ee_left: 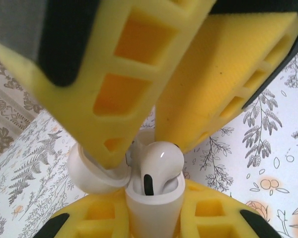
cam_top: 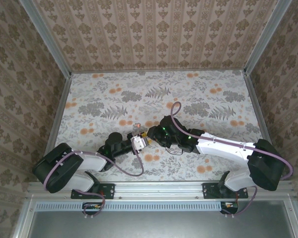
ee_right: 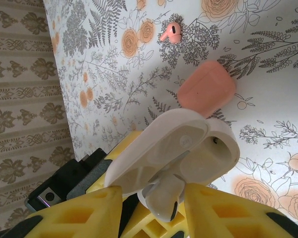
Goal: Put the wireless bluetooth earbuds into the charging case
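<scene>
Left wrist: left gripper [ee_left: 154, 224] clamps the open white charging case [ee_left: 154, 204] as a fixture, right gripper [ee_left: 145, 145] straddles the white earbud [ee_left: 160, 166] half-seated in it, pinching or released, can't tell.

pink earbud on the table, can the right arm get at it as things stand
Probably yes. The pink earbud lies bare on the table past the coral case, nothing over it. But the right gripper straddles the white earbud in the white case, so it must back off first.
</scene>
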Robot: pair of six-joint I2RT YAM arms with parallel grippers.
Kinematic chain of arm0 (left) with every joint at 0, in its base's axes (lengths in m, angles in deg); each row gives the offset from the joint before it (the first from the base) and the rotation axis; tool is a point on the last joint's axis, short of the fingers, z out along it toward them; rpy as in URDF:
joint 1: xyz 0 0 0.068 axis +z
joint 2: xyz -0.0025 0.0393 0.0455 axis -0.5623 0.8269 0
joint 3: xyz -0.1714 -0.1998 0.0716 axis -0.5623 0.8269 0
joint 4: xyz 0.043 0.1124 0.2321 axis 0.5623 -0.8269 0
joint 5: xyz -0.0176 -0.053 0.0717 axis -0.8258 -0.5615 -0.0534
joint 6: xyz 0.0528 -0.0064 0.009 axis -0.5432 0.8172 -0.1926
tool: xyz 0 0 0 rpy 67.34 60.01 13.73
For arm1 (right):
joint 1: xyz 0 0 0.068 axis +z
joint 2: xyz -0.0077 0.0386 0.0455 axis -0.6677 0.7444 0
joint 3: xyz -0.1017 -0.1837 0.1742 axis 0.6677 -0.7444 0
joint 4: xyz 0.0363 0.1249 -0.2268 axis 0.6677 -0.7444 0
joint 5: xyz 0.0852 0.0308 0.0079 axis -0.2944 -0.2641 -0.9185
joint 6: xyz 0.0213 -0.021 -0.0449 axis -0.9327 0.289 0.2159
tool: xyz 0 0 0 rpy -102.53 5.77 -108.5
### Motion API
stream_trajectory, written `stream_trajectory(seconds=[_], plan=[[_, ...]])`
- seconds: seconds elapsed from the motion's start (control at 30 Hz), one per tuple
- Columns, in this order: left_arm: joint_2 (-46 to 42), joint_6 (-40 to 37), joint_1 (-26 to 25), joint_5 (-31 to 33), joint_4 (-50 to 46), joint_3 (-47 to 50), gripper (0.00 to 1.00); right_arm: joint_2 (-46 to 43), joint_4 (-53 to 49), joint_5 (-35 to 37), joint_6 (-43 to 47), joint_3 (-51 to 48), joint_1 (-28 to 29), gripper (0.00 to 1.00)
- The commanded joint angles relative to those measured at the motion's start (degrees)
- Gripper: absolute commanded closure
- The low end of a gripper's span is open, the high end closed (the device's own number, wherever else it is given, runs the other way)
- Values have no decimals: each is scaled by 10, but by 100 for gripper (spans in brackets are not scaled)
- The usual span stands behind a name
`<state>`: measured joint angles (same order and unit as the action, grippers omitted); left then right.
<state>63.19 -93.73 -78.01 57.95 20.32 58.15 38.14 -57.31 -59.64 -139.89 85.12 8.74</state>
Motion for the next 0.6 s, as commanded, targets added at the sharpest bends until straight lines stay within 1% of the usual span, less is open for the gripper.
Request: stream_trajectory(seconds=[0.0, 0.2, 0.4, 0.57], plan=[[4, 25, -1, -71, 37, 11, 100, -25, 40, 29, 2, 2, -7, 58], [10, 54, 11, -92, 63, 14, 100, -47, 58, 34, 23, -4, -8, 57], [27, 83, 28, -109, 100, 16, 99, -77, 60, 34, 67, -5, -7, 57], [37, 105, 41, -121, 126, 15, 100, -97, 57, 23, 100, -7, -7, 59]])
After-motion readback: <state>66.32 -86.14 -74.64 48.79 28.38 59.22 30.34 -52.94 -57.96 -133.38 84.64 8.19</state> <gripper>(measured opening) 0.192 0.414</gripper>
